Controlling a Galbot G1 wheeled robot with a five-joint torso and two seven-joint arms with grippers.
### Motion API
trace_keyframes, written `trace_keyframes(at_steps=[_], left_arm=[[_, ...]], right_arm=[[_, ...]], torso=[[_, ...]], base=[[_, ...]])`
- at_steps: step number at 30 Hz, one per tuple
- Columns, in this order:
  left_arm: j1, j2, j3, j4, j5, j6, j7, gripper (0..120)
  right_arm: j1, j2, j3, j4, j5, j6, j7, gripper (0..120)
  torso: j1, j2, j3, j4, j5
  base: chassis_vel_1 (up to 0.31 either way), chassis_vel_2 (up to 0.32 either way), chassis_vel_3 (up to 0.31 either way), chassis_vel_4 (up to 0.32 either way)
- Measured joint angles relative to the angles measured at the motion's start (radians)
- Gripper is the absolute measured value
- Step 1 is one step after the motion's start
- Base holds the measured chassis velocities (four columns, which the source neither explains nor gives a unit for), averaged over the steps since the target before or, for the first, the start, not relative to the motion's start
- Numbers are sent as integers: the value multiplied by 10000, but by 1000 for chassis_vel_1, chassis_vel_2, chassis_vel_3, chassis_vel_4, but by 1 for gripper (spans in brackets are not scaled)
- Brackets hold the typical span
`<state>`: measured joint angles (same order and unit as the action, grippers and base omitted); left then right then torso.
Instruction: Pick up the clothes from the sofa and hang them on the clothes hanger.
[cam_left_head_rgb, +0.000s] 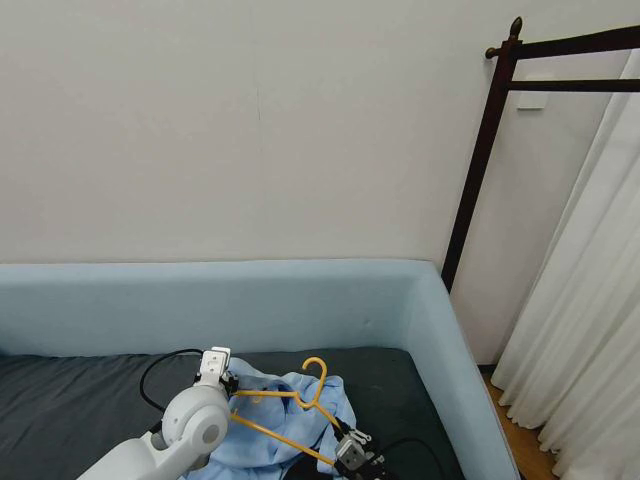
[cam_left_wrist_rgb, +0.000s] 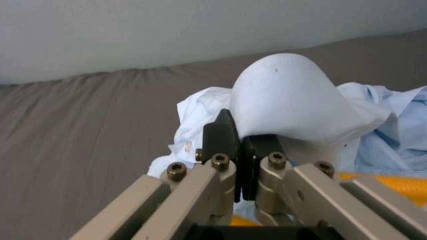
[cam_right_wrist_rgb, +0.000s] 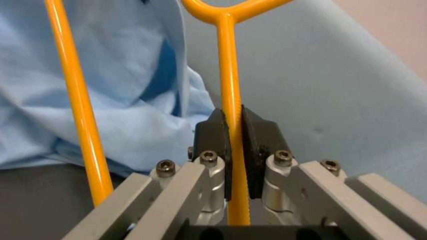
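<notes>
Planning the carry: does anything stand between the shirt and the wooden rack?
Yes. The sofa's raised side arm stands between the shirt and the dark wooden rack beyond it. The left hand grips the shirt, the right hand the yellow hanger.

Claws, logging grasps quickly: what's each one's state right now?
Left claw: closed on the blue shirt.
Right claw: closed on the yellow hanger.

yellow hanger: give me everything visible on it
The yellow hanger is a thin, smooth, glossy rod frame with a curved hook at the top. It sits tilted over the dark sofa seat, resting against the crumpled light blue shirt, with the hook pointing toward the backrest. The right gripper has its black fingers shut on one straight bar, just below where it forks.
</notes>
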<state>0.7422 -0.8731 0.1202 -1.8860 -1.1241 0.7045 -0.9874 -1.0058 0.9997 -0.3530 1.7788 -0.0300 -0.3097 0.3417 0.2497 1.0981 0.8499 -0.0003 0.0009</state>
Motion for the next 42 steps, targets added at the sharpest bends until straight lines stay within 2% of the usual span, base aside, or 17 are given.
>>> trace_keyframes(at_steps=[7, 14, 18, 25, 32, 37, 42], left_arm=[[66, -270, 5, -33, 41, -197, -386, 0], [232, -294, -18, -297, 55, -299, -532, 0], [383, -440, -20, -511, 89, -453, -793, 0], [252, -930, 41, -409, 519, -697, -937, 0], [-215, -1098, 86, -212, 962, -944, -866, 0], [-376, -1104, 267, -261, 941, -966, -845, 0], [-588, -1420, 556, -179, 1003, -967, -865, 0]], right_arm=[[591, 494, -553, -891, -30, -1159, 1002, 4], [855, 719, -604, -1221, 250, -1363, 1485, 4], [1304, 1044, -704, -1228, 912, -1486, 1940, 4], [2159, 1349, -974, -1470, 930, -1350, 2196, 4], [2321, 977, -1414, -1560, -627, -369, 1440, 4], [2431, 1178, -1428, -1739, -537, -371, 1438, 4], [2718, 1469, -1443, -1937, -462, -461, 1479, 4]], torso=[[0, 0, 0, -1, 1], [0, 0, 0, -2, 1], [0, 0, -1, 0, 2], [0, -1, 0, 0, 1], [0, 0, -1, -3, 2], [0, -1, 0, -2, 3], [0, 0, 0, 0, 2]], base=[[0, 0, 0, 0], [0, 0, 0, 0], [0, 0, 0, 0], [0, 0, 0, 0], [0, 0, 0, 0], [0, 0, 0, 0], [0, 0, 0, 0]])
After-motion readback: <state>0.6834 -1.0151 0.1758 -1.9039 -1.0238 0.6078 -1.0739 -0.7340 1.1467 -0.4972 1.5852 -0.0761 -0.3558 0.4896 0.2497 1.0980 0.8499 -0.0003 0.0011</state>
